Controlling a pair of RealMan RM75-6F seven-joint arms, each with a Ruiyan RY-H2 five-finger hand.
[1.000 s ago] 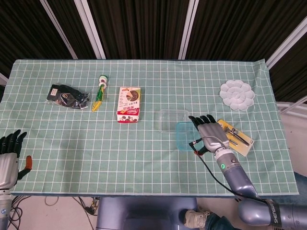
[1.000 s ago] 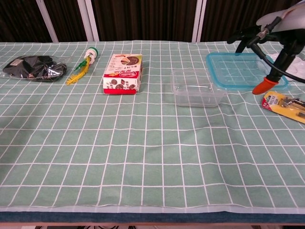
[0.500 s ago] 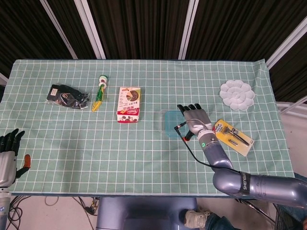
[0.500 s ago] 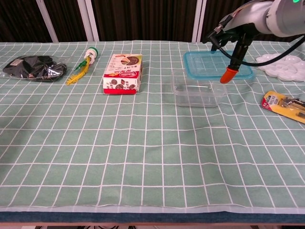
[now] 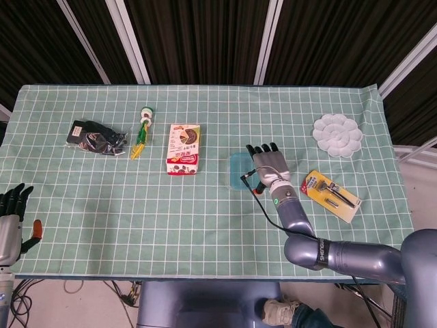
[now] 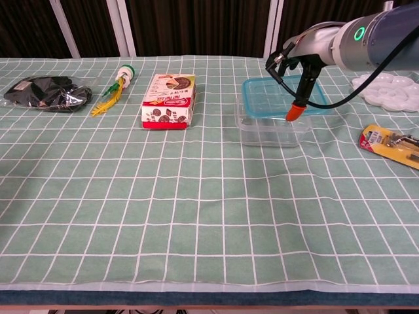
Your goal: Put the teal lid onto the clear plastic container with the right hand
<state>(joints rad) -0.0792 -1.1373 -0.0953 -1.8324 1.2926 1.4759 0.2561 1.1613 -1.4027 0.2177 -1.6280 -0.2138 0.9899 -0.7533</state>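
Leftward since a second ago, your right hand (image 6: pixel 298 60) grasps the teal lid (image 6: pixel 283 97) just over the container (image 6: pixel 270 131); lower squarely next.

Your right robot hand (image 6: pixel 298 62) holds the teal rectangular lid (image 6: pixel 283 98) over the clear plastic container (image 6: pixel 270 129), mid-counter. Left of these lies the printed cardboard snack box (image 6: pixel 170 100); right, the carded tool pack (image 6: pixel 391 144).

Green checked table (image 5: pixel 205 212), snack box (image 5: pixel 184 149), black packet (image 5: pixel 95 137), white palette (image 5: pixel 337 135), clear container (image 6: pixel 270 129)
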